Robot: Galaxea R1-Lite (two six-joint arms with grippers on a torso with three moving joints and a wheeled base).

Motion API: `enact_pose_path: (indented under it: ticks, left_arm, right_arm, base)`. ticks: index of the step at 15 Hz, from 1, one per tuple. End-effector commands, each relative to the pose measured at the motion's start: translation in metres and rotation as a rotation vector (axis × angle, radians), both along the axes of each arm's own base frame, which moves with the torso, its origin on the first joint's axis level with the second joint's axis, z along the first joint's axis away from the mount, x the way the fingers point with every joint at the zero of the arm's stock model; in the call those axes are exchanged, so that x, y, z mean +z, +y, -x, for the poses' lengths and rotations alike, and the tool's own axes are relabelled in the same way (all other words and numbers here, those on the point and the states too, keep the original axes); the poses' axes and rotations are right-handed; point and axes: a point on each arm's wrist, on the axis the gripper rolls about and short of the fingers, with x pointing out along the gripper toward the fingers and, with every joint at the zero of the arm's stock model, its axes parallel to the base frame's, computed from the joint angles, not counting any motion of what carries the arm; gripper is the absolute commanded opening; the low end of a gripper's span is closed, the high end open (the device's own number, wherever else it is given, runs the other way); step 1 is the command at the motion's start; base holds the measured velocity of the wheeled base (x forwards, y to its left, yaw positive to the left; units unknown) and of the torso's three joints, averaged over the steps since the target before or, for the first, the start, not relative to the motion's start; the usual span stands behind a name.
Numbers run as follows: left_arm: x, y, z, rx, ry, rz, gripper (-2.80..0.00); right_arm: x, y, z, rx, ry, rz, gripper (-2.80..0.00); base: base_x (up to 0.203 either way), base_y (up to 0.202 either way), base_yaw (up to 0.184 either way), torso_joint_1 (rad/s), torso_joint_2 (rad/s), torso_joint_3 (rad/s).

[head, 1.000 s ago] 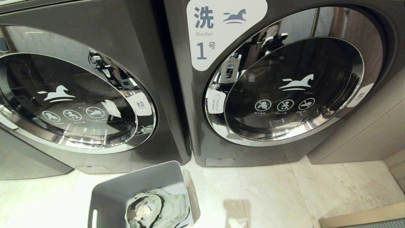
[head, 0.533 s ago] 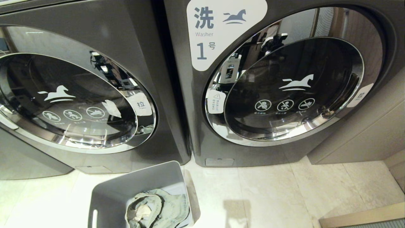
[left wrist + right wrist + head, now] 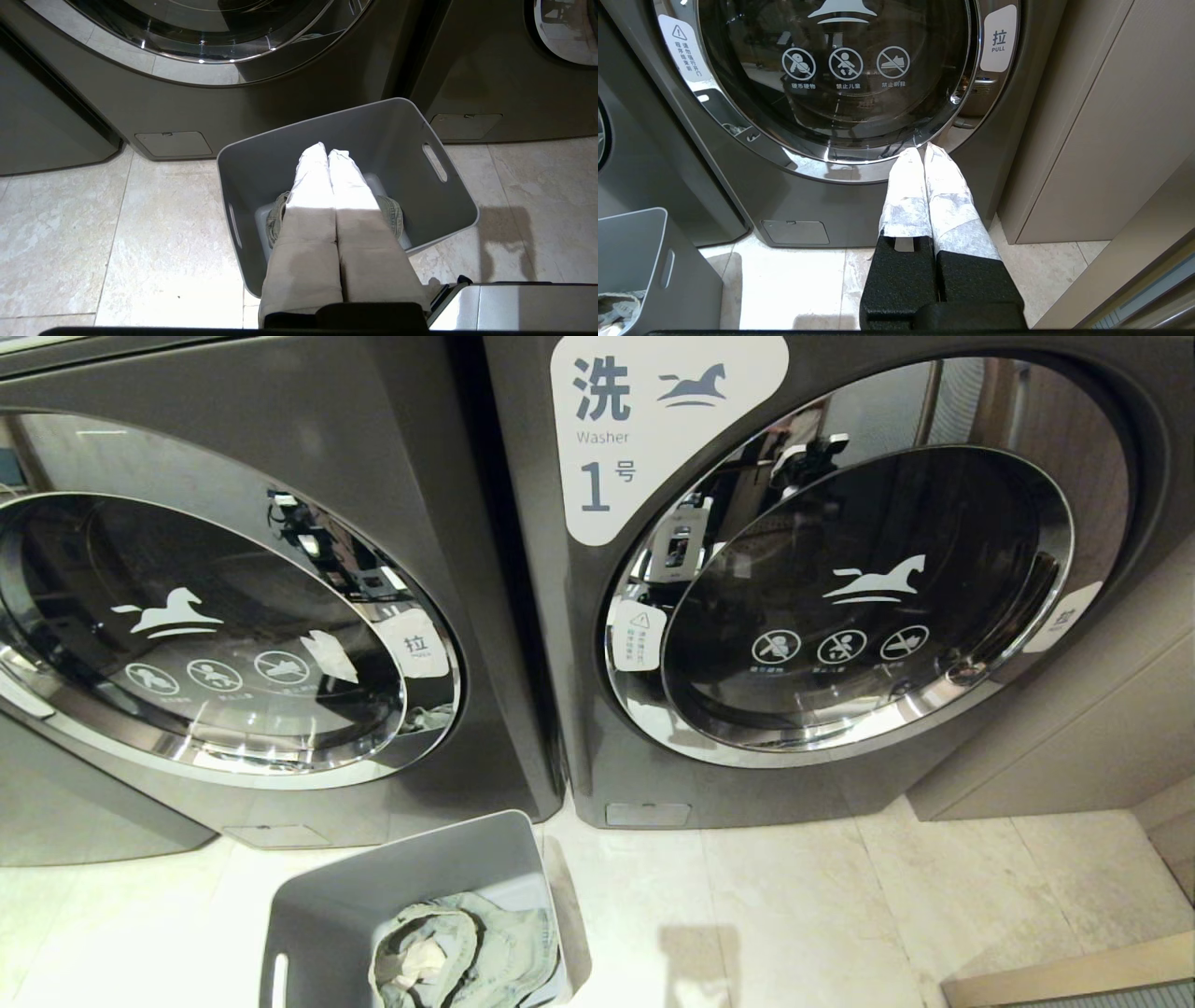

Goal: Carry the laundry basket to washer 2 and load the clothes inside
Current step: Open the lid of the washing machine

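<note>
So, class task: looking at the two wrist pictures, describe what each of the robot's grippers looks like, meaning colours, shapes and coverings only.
The left gripper has two long tapering fingers wrapped in plain off-white, cloth-like covering, running back to a black base. The right gripper has the same tapered shape, but its wrap is white mottled with grey and covers only the front part; behind it sit blocky, rough-textured black finger mounts. No cables or markings show on either.
</note>
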Motion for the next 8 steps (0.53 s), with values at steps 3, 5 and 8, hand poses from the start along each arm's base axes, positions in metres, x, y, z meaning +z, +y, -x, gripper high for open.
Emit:
enact_pose_path:
  ticks: [3, 5, 8]
  left_arm:
    - [0.0000, 0.0000, 0.0000, -0.001, 0.000, -0.003, -2.80]
    - [0.0000, 0.0000, 0.0000, -0.001, 0.000, -0.003, -2.80]
    - [0.0001, 0.0000, 0.0000, 0.001, -0.002, -0.003, -2.80]
  right_arm:
    - [-0.0107, 0.0000, -0.0042, 0.000, 0.039, 0.000, -2.80]
    - [-0.0107, 0.0000, -0.0042, 0.000, 0.039, 0.000, -2.80]
    - [-0.0107, 0.0000, -0.0042, 0.002, 0.039, 0.000, -2.80]
  base:
    - [0.000, 0.000, 0.000, 0.000, 0.00, 0.000]
    - [0.000, 0.000, 0.000, 0.000, 0.00, 0.000]
    - [0.000, 0.000, 0.000, 0.000, 0.00, 0.000]
